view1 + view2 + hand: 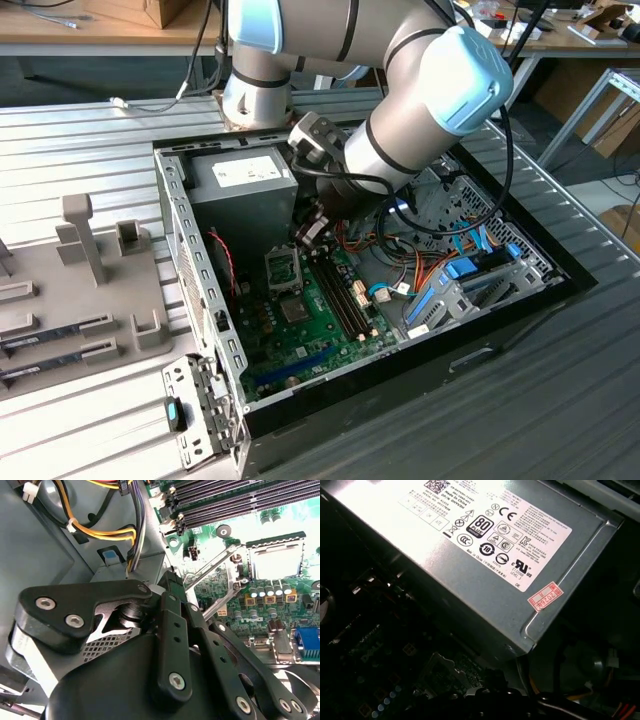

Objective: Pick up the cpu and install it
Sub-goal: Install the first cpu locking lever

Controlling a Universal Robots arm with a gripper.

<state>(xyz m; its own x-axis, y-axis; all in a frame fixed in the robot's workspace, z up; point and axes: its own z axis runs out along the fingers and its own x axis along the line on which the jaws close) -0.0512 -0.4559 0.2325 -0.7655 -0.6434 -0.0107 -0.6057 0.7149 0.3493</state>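
I have the claw (309, 232) down inside the case (560, 280), near the socket (283, 268) beside the power supply (243, 190); the claw is shut on nothing, and I judge the cpu (276, 562) is seated, so latching comes next.

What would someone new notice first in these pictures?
Probably the big silver and blue arm reaching down into the open computer case, its gripper low beside the grey power supply. Next, the green motherboard with the square socket, bright in the second wrist view. The power supply's label side is large in the first wrist view.
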